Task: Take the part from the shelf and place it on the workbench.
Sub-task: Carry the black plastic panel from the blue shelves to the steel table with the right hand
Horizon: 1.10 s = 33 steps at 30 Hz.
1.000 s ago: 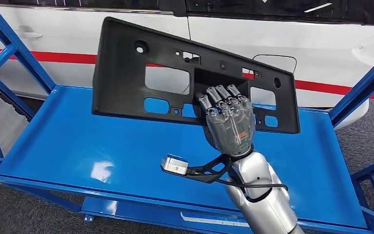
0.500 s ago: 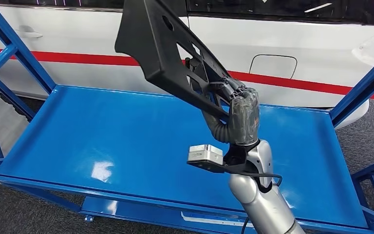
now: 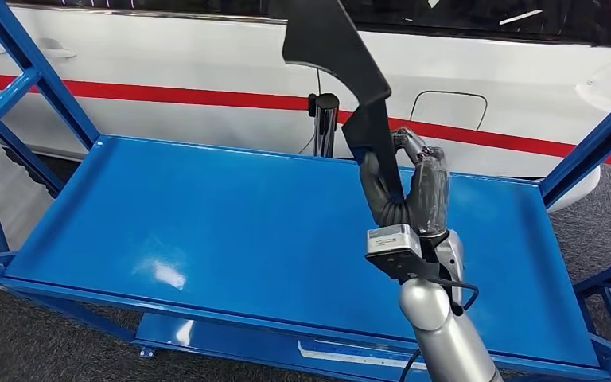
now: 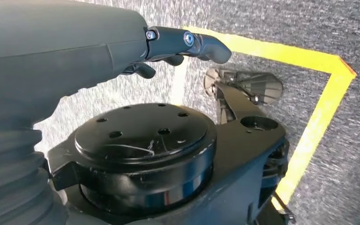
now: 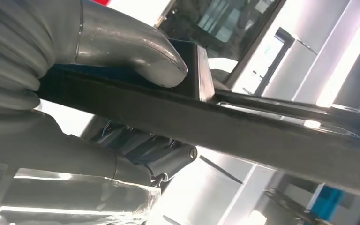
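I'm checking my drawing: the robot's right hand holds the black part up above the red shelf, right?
Not quite. The shelf is blue, not red, as the head view shows. The right hand does hold the black part up above it.

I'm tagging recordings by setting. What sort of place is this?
Probably a car assembly or workshop floor: a white car body with a red stripe stands behind a blue metal shelf cart, and yellow floor marking tape lines grey carpet.
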Motion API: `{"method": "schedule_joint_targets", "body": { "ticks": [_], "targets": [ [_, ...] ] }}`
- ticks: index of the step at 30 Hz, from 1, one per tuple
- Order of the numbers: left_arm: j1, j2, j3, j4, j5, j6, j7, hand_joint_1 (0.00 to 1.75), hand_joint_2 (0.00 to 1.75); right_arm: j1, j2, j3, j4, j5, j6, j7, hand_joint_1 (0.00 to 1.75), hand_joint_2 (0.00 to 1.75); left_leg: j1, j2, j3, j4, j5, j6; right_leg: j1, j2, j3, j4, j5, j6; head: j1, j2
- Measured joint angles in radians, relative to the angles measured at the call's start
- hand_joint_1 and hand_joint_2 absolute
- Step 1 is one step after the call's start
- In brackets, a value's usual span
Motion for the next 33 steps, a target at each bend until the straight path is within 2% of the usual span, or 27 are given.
{"method": "schedule_joint_targets", "body": {
  "ticks": [1,3,4,5,7,8,10,11,13,14,15,16,17,19,20,21,23,24,25,26,27,28,29,30,31,32,33],
  "targets": [
    [0.0,0.0,0.005,0.0,0.003,-0.004,0.0,0.0,1.75,0.005,0.0,-0.007,0.001,-0.005,0.001,-0.004,1.75,1.75,0.003,0.0,0.001,0.002,-0.002,-0.004,-0.007,-0.002,0.017,-0.028,0.018,0.014,0.001,0.0],
    [0.0,0.001,0.011,0.0,0.005,-0.009,0.003,0.0,1.75,0.012,0.0,-0.021,0.002,-0.011,0.002,-0.011,1.75,1.75,0.01,-0.001,-0.001,0.012,-0.011,-0.02,-0.018,-0.01,0.087,-0.155,0.062,0.043,0.002,0.0],
    [-0.001,0.001,0.013,0.0,0.005,-0.01,0.004,0.0,1.75,0.014,0.001,-0.026,0.003,-0.012,0.002,-0.014,1.75,1.75,0.011,-0.002,-0.005,0.021,-0.018,-0.03,-0.017,-0.011,0.116,-0.204,0.074,0.049,0.005,0.0],
    [-0.001,0.002,0.016,0.0,0.005,-0.01,0.006,0.0,1.75,0.016,0.001,-0.03,0.004,-0.012,0.002,-0.016,1.75,1.75,0.009,-0.003,-0.01,0.03,-0.023,-0.039,-0.018,-0.012,0.131,-0.231,0.075,0.049,0.007,0.0],
    [-0.002,0.003,0.02,0.0,0.003,-0.012,0.012,0.0,1.75,0.023,0.003,-0.039,0.005,-0.013,0.001,-0.02,1.75,1.75,0.006,-0.005,-0.021,0.044,-0.028,-0.05,-0.016,-0.007,0.128,-0.23,0.066,0.036,0.004,0.0],
    [-0.002,0.003,0.022,0.0,0.0,-0.013,0.017,0.0,1.75,0.027,0.003,-0.043,0.005,-0.012,-0.002,-0.022,1.75,1.75,0.008,-0.006,-0.024,0.049,-0.032,-0.054,-0.019,-0.006,0.123,-0.229,0.063,0.029,0.001,0.0],
    [-0.003,0.003,0.023,0.0,-0.013,-0.017,0.034,0.0,1.75,0.037,0.003,-0.051,0.001,-0.007,-0.012,-0.029,1.75,1.75,0.014,-0.006,-0.04,0.085,-0.063,-0.061,-0.018,-0.006,0.118,-0.228,0.064,0.018,-0.002,0.0],
    [-0.003,0.003,0.023,0.0,-0.022,-0.018,0.044,0.0,1.75,0.044,0.003,-0.056,-0.004,0.0,-0.02,-0.034,1.75,1.75,0.016,-0.006,-0.058,0.127,-0.094,-0.064,-0.016,-0.007,0.116,-0.229,0.066,0.012,-0.004,0.0],
    [-0.004,0.004,0.023,0.0,-0.041,-0.023,0.062,0.0,1.75,0.067,0.003,-0.066,-0.021,0.028,-0.041,-0.041,1.75,1.75,0.014,-0.006,-0.117,0.26,-0.164,-0.063,-0.005,-0.01,0.109,-0.229,0.07,0.001,-0.006,0.0],
    [-0.006,0.005,0.022,0.0,-0.049,-0.025,0.069,0.0,1.75,0.08,0.003,-0.07,-0.029,0.051,-0.051,-0.042,1.75,1.75,0.012,-0.006,-0.141,0.314,-0.184,-0.06,0.002,-0.011,0.104,-0.229,0.073,-0.005,-0.006,0.0],
    [-0.007,0.005,0.022,0.0,-0.056,-0.026,0.073,0.0,1.75,0.092,0.003,-0.073,-0.039,0.079,-0.059,-0.043,1.75,1.75,0.008,-0.006,-0.152,0.342,-0.186,-0.053,0.01,-0.011,0.099,-0.229,0.077,-0.012,-0.006,0.0],
    [-0.009,0.006,0.021,0.0,-0.061,-0.025,0.074,0.0,1.75,0.102,0.003,-0.075,-0.048,0.11,-0.066,-0.044,1.75,1.75,0.002,-0.006,-0.142,0.329,-0.167,-0.041,0.019,-0.01,0.093,-0.229,0.082,-0.019,-0.006,0.0],
    [-0.01,0.006,0.02,0.0,-0.065,-0.022,0.073,0.0,1.75,0.109,0.003,-0.076,-0.057,0.14,-0.072,-0.045,1.75,1.75,-0.006,-0.007,-0.114,0.279,-0.135,-0.024,0.028,-0.008,0.089,-0.229,0.087,-0.027,-0.006,0.0],
    [-0.012,0.011,0.018,-0.001,-0.07,-0.013,0.066,0.0,1.75,0.116,0.003,-0.076,-0.073,0.192,-0.086,-0.045,1.75,1.75,-0.026,-0.002,-0.045,0.15,-0.088,0.022,0.037,-0.003,0.082,-0.231,0.099,-0.039,0.0,0.0],
    [-0.013,0.014,0.017,-0.001,-0.072,-0.009,0.063,0.0,1.75,0.118,0.003,-0.076,-0.079,0.208,-0.091,-0.045,1.75,1.75,-0.035,0.002,-0.024,0.108,-0.075,0.038,0.036,-0.003,0.081,-0.233,0.105,-0.04,0.002,0.0],
    [-0.014,0.016,0.016,-0.001,-0.073,-0.005,0.059,0.0,1.75,0.119,0.003,-0.075,-0.083,0.219,-0.096,-0.045,1.75,1.75,-0.043,0.006,-0.016,0.087,-0.07,0.047,0.031,-0.005,0.08,-0.235,0.111,-0.038,0.004,0.0],
    [-0.014,0.017,0.015,-0.001,-0.069,0.002,0.048,0.0,1.75,0.118,0.002,-0.071,-0.086,0.231,-0.1,-0.046,1.75,1.75,-0.049,0.009,-0.021,0.069,-0.045,0.052,0.026,-0.009,0.078,-0.245,0.128,-0.028,0.002,0.0],
    [-0.015,0.017,0.015,-0.001,-0.064,0.006,0.042,0.0,1.75,0.113,0.001,-0.066,-0.086,0.236,-0.101,-0.048,1.75,1.75,-0.047,0.009,-0.024,0.052,-0.028,0.053,0.027,-0.01,0.074,-0.247,0.13,-0.024,0.0,0.0],
    [-0.017,0.017,0.015,-0.001,-0.058,0.009,0.035,0.0,1.75,0.103,0.0,-0.06,-0.086,0.241,-0.105,-0.049,1.75,1.75,-0.042,0.01,-0.032,0.037,-0.009,0.054,0.03,-0.01,0.065,-0.241,0.118,-0.024,0.0,0.0],
    [-0.018,0.016,0.016,-0.001,-0.052,0.013,0.029,0.0,1.75,0.09,-0.002,-0.053,-0.084,0.247,-0.111,-0.05,1.75,1.75,-0.036,0.012,-0.042,0.024,0.011,0.051,0.031,-0.009,0.054,-0.219,0.089,-0.027,0.001,0.0],
    [-0.019,0.015,0.017,-0.001,-0.047,0.016,0.024,0.0,1.75,0.074,-0.003,-0.045,-0.081,0.252,-0.118,-0.049,1.75,1.75,-0.032,0.013,-0.054,0.019,0.025,0.043,0.026,-0.008,0.041,-0.178,0.047,-0.03,0.001,0.0],
    [-0.02,0.013,0.018,-0.001,-0.042,0.02,0.021,0.0,1.75,0.059,-0.004,-0.035,-0.077,0.257,-0.125,-0.046,1.75,1.75,-0.029,0.015,-0.069,0.019,0.037,0.037,0.02,-0.008,0.027,-0.119,0.005,-0.029,0.003,0.0],
    [-0.02,0.011,0.021,-0.001,-0.035,0.025,0.019,0.0,1.75,0.045,-0.005,-0.024,-0.071,0.262,-0.131,-0.044,1.75,1.75,-0.025,0.016,-0.084,0.02,0.048,0.026,0.012,-0.008,0.017,-0.056,-0.024,-0.021,0.003,0.0],
    [-0.02,0.009,0.025,-0.001,-0.027,0.032,0.019,0.0,1.75,0.031,-0.006,-0.012,-0.063,0.266,-0.136,-0.043,1.75,1.75,-0.019,0.017,-0.096,0.021,0.059,0.016,0.003,-0.008,0.015,-0.009,-0.032,-0.007,0.003,0.0],
    [-0.02,0.007,0.03,-0.001,-0.019,0.038,0.02,0.0,1.75,0.018,-0.006,0.002,-0.055,0.269,-0.139,-0.042,1.75,1.75,-0.012,0.018,-0.109,0.022,0.07,0.006,-0.006,-0.008,0.028,0.01,-0.022,0.013,0.003,0.0],
    [-0.02,0.006,0.036,0.0,-0.011,0.044,0.023,0.0,1.75,0.003,-0.006,0.017,-0.046,0.273,-0.141,-0.042,1.75,1.75,-0.004,0.02,-0.121,0.026,0.079,-0.005,-0.015,-0.009,0.06,-0.014,0.002,0.035,0.004,0.0],
    [-0.02,0.005,0.042,0.0,-0.004,0.049,0.026,0.0,1.75,-0.01,-0.006,0.031,-0.037,0.278,-0.144,-0.041,1.75,1.75,0.003,0.021,-0.132,0.033,0.086,-0.014,-0.025,-0.01,0.104,-0.068,0.023,0.055,0.004,0.0]
  ]
}}
